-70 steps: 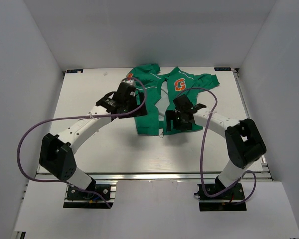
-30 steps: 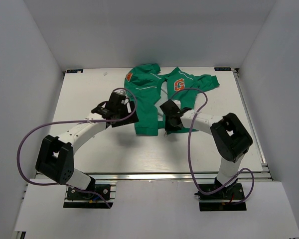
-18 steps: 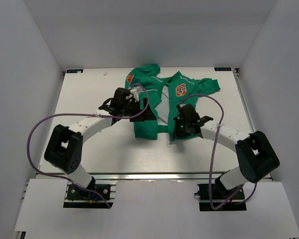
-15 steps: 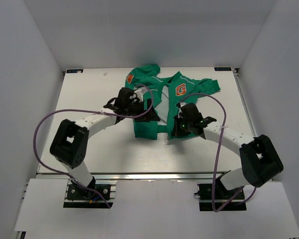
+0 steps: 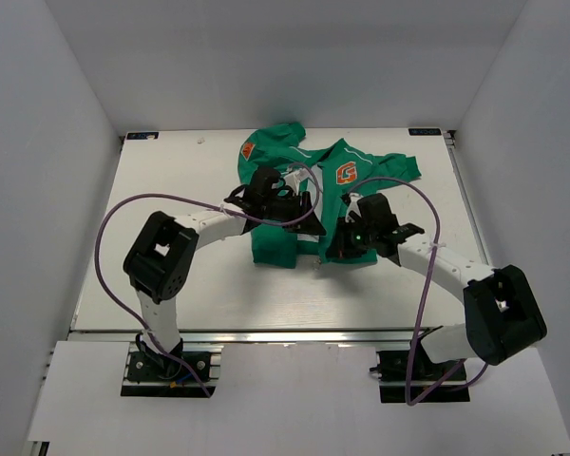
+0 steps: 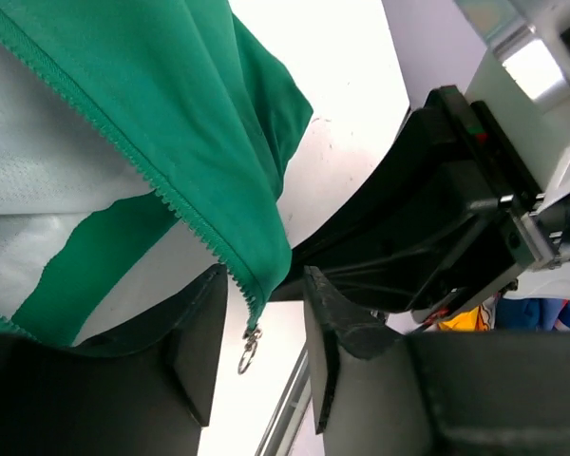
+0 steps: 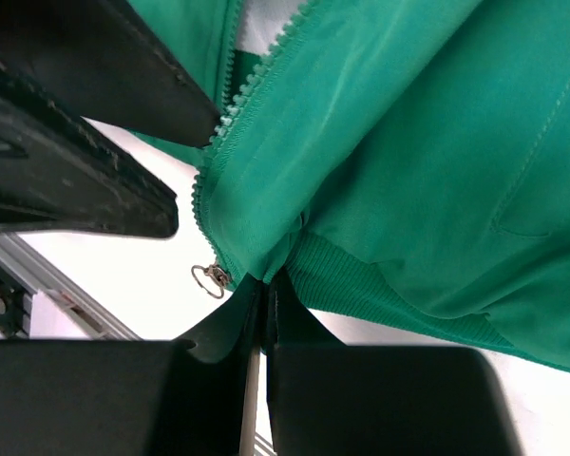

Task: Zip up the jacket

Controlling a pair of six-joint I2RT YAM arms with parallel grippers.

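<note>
Green hem is pinched flat in the right gripper [image 7: 264, 294], whose jaws are closed on the jacket [image 5: 274, 249] at its bottom corner, just beside the pull ring [image 7: 209, 277]. Left gripper [image 6: 256, 347]: jaws part-open, straddling the zipper's lower end, not yet pinching. Jacket lies unzipped on the table [image 5: 171, 190], toward the far side.

Advice: close low on the slider and keep the hem taut.

Against a second ago, the left arm has swung from beside the jacket to its centre, and its jaws are narrower.

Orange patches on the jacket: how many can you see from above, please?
2: the G badge on the jacket front, and a sleeve patch at its far-left edge; others may be hidden.
</note>
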